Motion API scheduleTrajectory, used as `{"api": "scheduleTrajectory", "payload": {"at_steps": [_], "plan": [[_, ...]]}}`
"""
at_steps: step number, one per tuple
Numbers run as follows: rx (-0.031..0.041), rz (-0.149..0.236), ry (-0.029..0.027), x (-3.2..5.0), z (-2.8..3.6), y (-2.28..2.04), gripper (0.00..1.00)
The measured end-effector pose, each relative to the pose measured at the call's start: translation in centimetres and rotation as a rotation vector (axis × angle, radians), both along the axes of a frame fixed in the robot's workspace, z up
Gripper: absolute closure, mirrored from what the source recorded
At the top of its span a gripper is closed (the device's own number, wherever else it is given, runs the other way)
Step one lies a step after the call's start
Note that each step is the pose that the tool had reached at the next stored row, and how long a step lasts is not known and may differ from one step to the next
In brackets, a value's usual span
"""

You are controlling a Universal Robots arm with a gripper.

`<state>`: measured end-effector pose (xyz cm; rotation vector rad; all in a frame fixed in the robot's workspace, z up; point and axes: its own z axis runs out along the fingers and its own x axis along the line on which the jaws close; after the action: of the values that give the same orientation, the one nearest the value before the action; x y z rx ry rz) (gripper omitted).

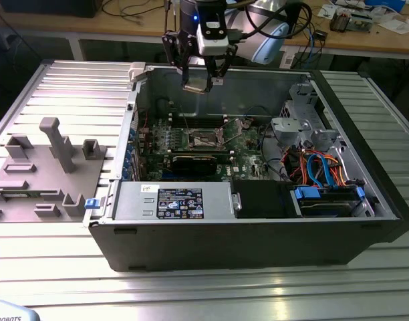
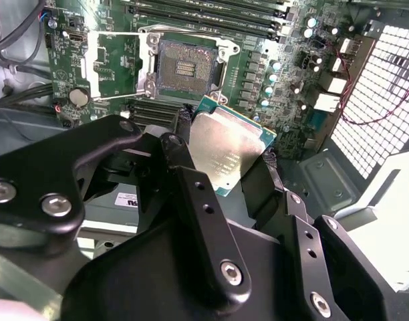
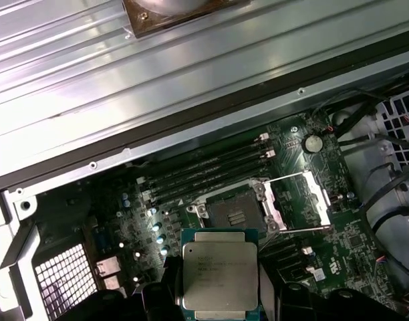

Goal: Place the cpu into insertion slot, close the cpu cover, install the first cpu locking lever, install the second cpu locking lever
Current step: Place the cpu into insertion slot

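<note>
The tool [image 1: 203,83] is pinching the cpu [image 2: 228,150] by two opposite edges, one black finger [image 2: 183,130] on each side, with the silvery face of the cpu towards both wrist cameras. In the exterior view the tool hangs over the far side of the open computer case [image 1: 191,241], level with its upper rim, and the cpu is clear of the green circuit board [image 1: 248,144] below. The socket [image 2: 186,67] on that board lies bare, with its contact field exposed. The cpu cover [image 2: 151,80] is swung open and lies beside the socket, and green board shows through its open centre. A row of memory slots [image 3: 211,167] runs along one side of the socket. Inside the case, a grey metal box with a label [image 1: 171,200] sits along the near wall, and a grey drive cage [image 1: 301,124] stands towards the exterior view's right. The case rests on a ribbed metal table [image 1: 51,261]. A grey moulded holder [image 1: 51,144] stands on the table at the exterior view's left, apart from the case.
</note>
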<state>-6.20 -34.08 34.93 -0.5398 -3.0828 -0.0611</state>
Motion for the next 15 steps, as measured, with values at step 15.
{"api": "scheduleTrajectory", "payload": {"at_steps": [15], "plan": [[0.0, -0.02, 0.0, -0.04, -0.02, -0.01, 0.45]]}}
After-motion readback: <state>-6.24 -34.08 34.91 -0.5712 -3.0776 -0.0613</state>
